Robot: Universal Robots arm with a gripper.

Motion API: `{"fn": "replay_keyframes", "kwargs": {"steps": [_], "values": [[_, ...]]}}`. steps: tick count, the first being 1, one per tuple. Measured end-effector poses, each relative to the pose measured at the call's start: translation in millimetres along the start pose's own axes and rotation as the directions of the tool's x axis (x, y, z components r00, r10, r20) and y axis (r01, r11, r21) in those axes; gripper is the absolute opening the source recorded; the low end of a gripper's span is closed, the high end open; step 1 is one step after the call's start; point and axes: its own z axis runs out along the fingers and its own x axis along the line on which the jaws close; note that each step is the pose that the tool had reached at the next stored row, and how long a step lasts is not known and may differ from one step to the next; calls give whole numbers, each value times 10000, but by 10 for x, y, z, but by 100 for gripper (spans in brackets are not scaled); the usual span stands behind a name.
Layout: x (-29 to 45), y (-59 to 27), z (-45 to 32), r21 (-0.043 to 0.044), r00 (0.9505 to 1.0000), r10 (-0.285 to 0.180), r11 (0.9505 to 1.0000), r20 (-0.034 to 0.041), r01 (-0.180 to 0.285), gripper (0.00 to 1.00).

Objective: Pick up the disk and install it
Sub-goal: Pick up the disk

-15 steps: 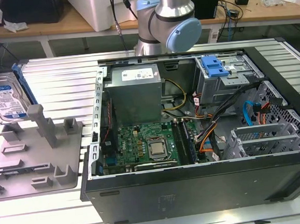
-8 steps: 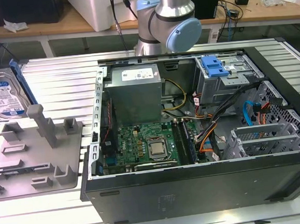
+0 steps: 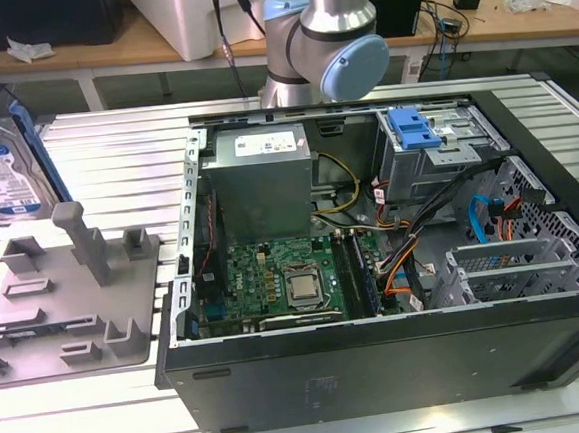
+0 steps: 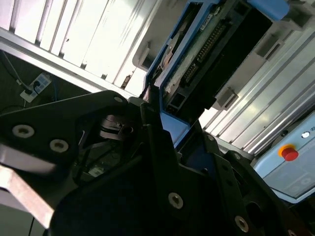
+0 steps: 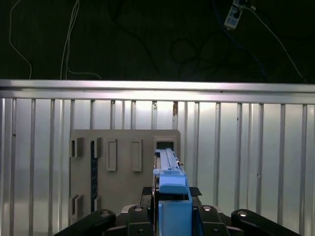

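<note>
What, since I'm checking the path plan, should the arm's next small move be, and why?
Probably a short straight lift. The fingers seem shut on the disk, which stands upright at the exterior view's left, near the grey fixture. The fixture's tall post lies between the disk and the open computer case, so more height before crossing looks safer.

Silver metal disk edged in blue plastic, ribbed metal table

The disk stands upright
I see its silver face, white-and-blue label and blue frame, at the exterior view's far left.
</note>
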Motion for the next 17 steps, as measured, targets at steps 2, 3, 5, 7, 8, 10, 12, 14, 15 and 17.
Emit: {"fn": "replay_keyframes", "kwargs": {"steps": [2, 3, 5, 7, 8, 10, 12, 14, 15, 17], "values": [[3, 1, -55, 0, 10000, 0, 10000, 0, 0, 37], [4, 1, -78, -1, 10000, 0, 10000, 1, 0, 37], [8, 3, -144, 0, 10000, 0, 10000, 1, 0, 37], [11, 4, -199, 0, 10000, 0, 10000, 1, 0, 37], [13, 4, -236, -1, 10000, 0, 10000, 1, 0, 37], [16, 5, -280, -1, 10000, 0, 10000, 1, 0, 37], [18, 6, -322, 0, 10000, 0, 10000, 1, 0, 37], [22, 7, -390, 0, 10000, 0, 10000, 1, 0, 37], [24, 7, -412, -1, 10000, 0, 10000, 0, 0, 37], [27, 7, -467, 0, 10000, 1, 10000, 0, -1, 37]]}}
